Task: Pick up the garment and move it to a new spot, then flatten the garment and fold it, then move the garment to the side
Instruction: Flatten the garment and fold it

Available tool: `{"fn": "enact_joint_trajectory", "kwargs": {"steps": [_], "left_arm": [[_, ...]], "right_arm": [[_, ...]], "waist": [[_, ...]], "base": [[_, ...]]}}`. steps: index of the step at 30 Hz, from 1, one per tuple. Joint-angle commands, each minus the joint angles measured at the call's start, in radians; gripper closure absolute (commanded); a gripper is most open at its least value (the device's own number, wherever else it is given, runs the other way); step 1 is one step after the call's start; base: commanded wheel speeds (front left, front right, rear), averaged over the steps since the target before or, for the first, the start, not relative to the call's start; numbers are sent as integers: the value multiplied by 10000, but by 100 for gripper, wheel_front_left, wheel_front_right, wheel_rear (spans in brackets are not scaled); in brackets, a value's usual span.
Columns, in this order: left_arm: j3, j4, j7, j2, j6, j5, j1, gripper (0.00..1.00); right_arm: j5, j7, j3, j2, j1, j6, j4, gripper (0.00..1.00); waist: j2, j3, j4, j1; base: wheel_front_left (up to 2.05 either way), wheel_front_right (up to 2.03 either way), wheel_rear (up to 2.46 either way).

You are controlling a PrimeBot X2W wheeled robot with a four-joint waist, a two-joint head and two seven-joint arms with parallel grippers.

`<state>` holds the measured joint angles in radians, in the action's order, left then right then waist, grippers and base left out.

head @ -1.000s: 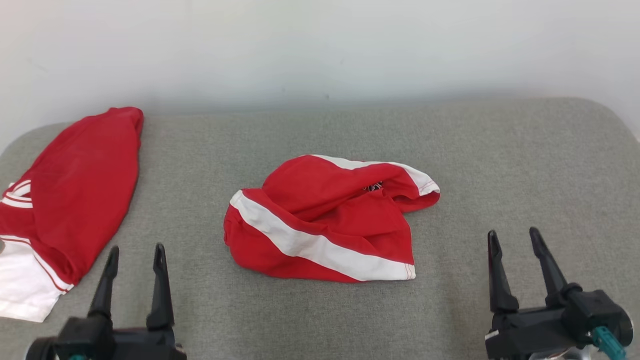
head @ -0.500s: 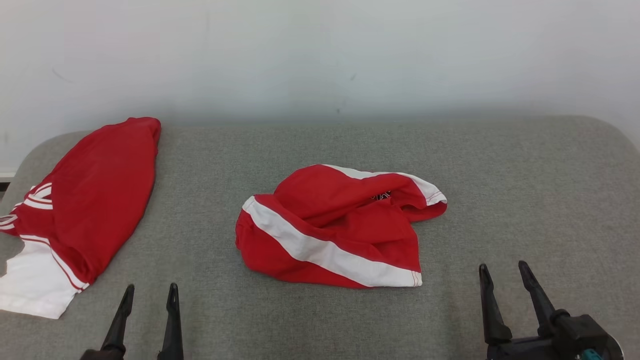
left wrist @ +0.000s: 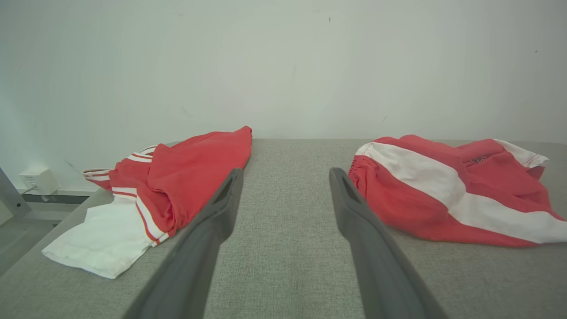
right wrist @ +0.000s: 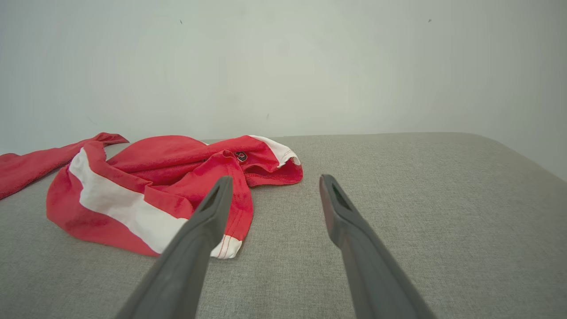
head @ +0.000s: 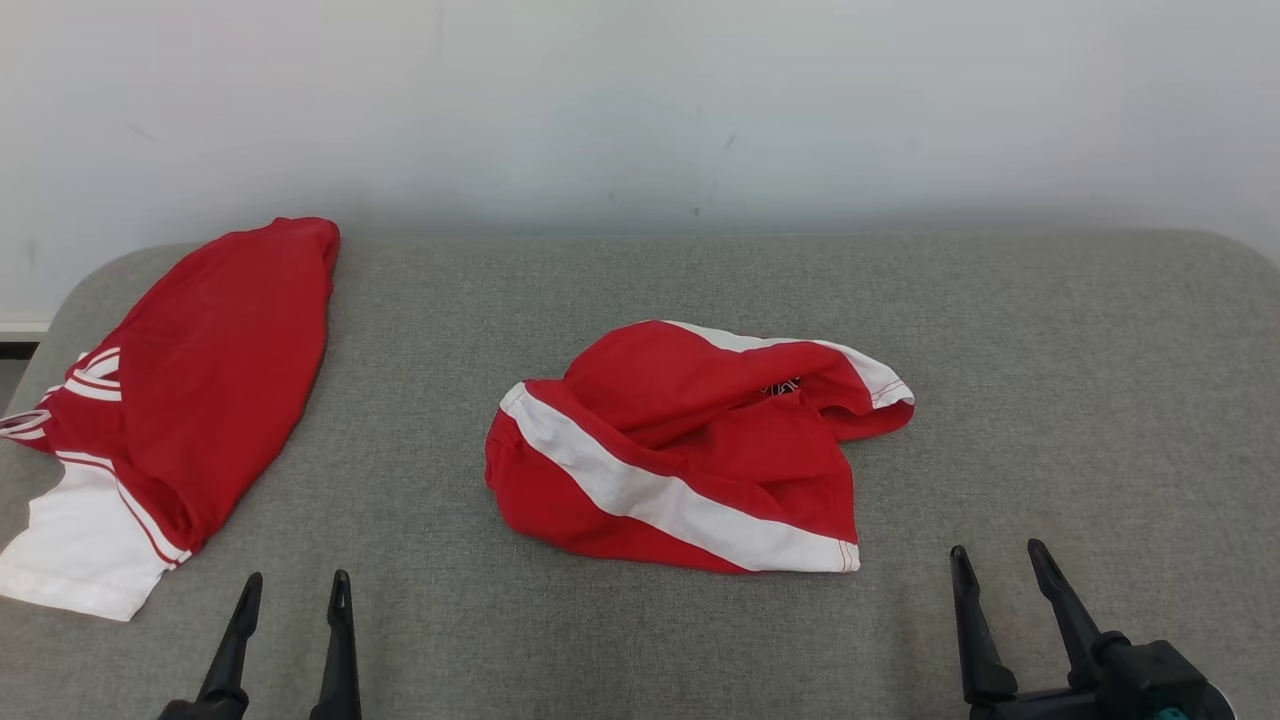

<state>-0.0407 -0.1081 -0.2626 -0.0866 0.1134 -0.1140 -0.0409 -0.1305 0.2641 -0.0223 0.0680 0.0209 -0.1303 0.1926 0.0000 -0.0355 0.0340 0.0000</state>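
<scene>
The garment (head: 680, 450) is a crumpled heap of red cloth with a broad white stripe, lying mid-way across the grey padded surface (head: 1050, 380). My left gripper (head: 295, 580) stands open near the front edge, to the left of the heap and apart from it. My right gripper (head: 997, 550) is open too, just right of the garment's near white corner. In the left wrist view the left gripper (left wrist: 285, 173) has bare surface between its fingers and the garment (left wrist: 443, 190) to its right. In the right wrist view the garment (right wrist: 155, 177) lies left of the right gripper (right wrist: 275, 179).
A second red garment (head: 200, 370) with white trim lies at the left end, resting on the surface; it also shows as the red-and-white cloth (left wrist: 186, 173). A pale wall runs behind the surface. A small white box (left wrist: 37, 180) sits on the wall low at the left.
The whole head picture has shifted, so the camera has moved. Both grippers now show lower in it, nearer the front edge, still open. The garments lie as before.
</scene>
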Motion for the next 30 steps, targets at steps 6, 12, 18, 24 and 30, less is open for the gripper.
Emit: {"fn": "enact_joint_trajectory", "kwargs": {"steps": [6, 12, 18, 24, 30], "left_arm": [[-77, -42, -34, 84, 62, 129, 141, 0], [58, -77, -34, 160, 87, 156, 274, 0], [50, -78, -34, 245, 96, 132, 441, 0], [160, -132, -34, 295, 113, 138, 510, 0], [187, -70, -34, 325, 48, 166, 446, 0]], "right_arm": [[-161, 5, -278, 35, -160, -8, 513, 0], [-257, 6, -680, 184, -877, -8, 1599, 0], [-367, -18, -767, 255, -1850, -8, 3340, 0], [-529, -28, -771, 261, -2599, -8, 4856, 0], [-920, -3, -1087, 185, -3188, -8, 6197, 52]], "waist": [[0, -41, 45, 0], [0, -162, 344, 0], [0, -350, 806, 0], [0, -502, 1162, 0], [0, -549, 1398, 0]], "base": [[0, 0, 0], [0, 0, 0], [0, 0, 0], [0, 0, 0], [0, 0, 0]]}}
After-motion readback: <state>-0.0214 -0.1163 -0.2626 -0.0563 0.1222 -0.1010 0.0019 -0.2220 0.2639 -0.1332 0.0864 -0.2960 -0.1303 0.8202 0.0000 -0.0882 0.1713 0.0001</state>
